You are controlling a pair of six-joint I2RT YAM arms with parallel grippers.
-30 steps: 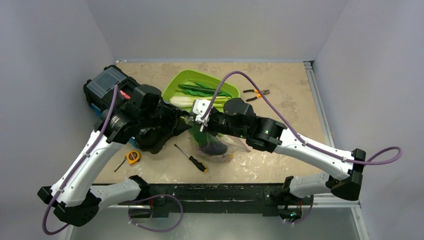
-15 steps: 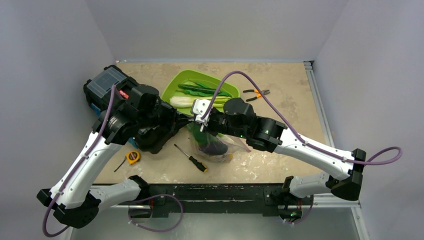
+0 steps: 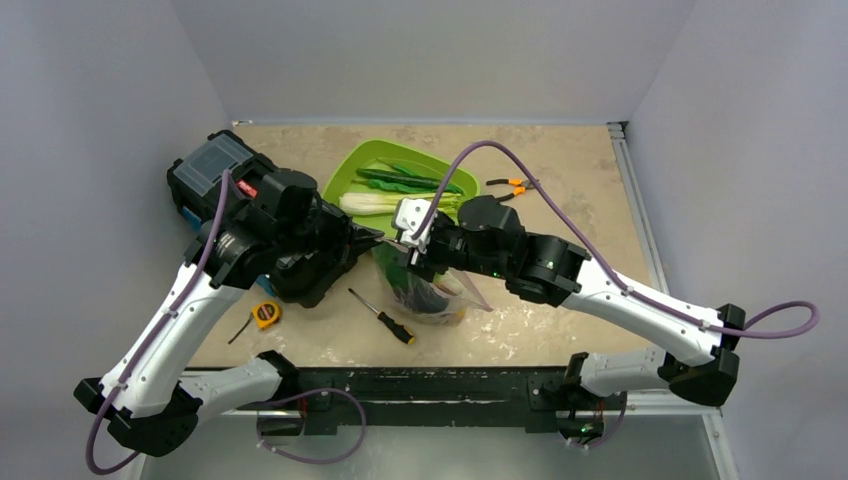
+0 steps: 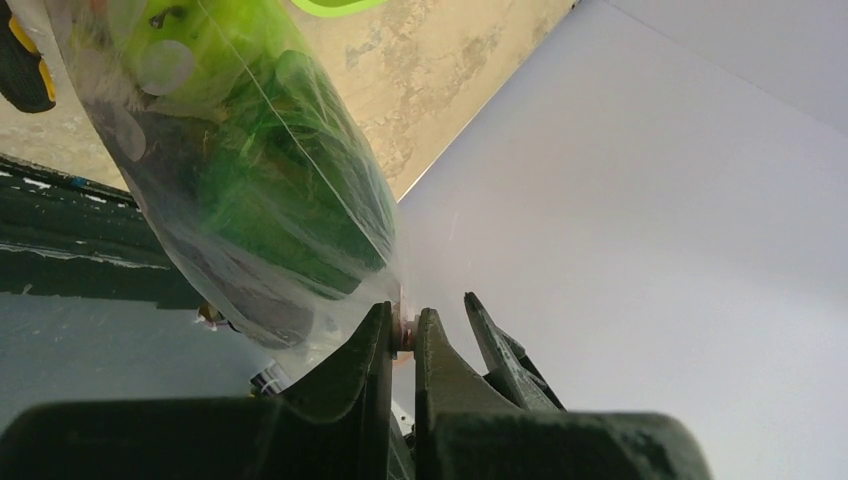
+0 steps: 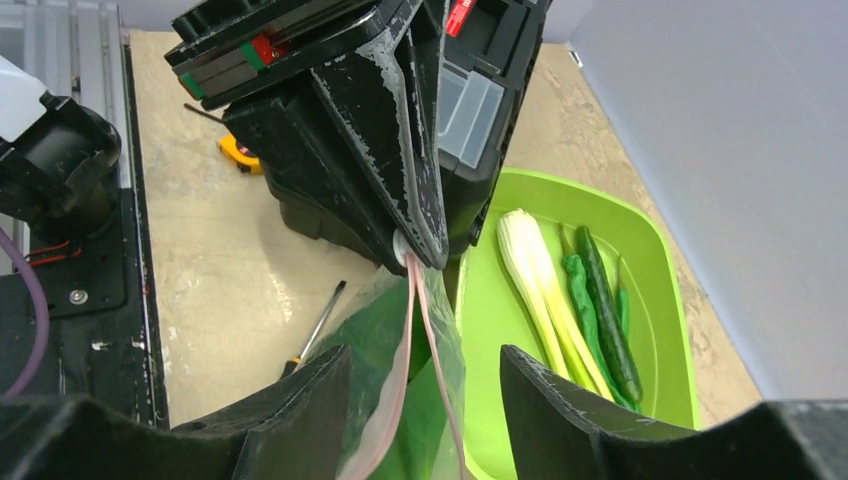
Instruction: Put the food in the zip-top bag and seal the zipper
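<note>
The zip-top bag (image 3: 440, 298) hangs just above the table with green and dark purple food inside, bulging in the left wrist view (image 4: 240, 170). My left gripper (image 4: 402, 325) is shut on the corner of the bag's mouth, pinching the zipper (image 5: 412, 320) at its end. The two pink zipper strips run apart from that pinch. My right gripper (image 5: 425, 365) is open, one finger on each side of the bag's mouth, touching nothing. In the lime tray (image 5: 660, 250) lie celery, a cucumber and green peppers (image 5: 600, 300).
A black tool case (image 3: 215, 165) sits at the back left under my left arm. A screwdriver (image 3: 382, 315) and a yellow tape measure (image 3: 265, 314) lie near the front edge. Pliers (image 3: 512, 188) lie right of the tray (image 3: 345, 180).
My right gripper let go of the bag's mouth, opened, and drew back slightly to the right. My left gripper closed on the bag's corner.
</note>
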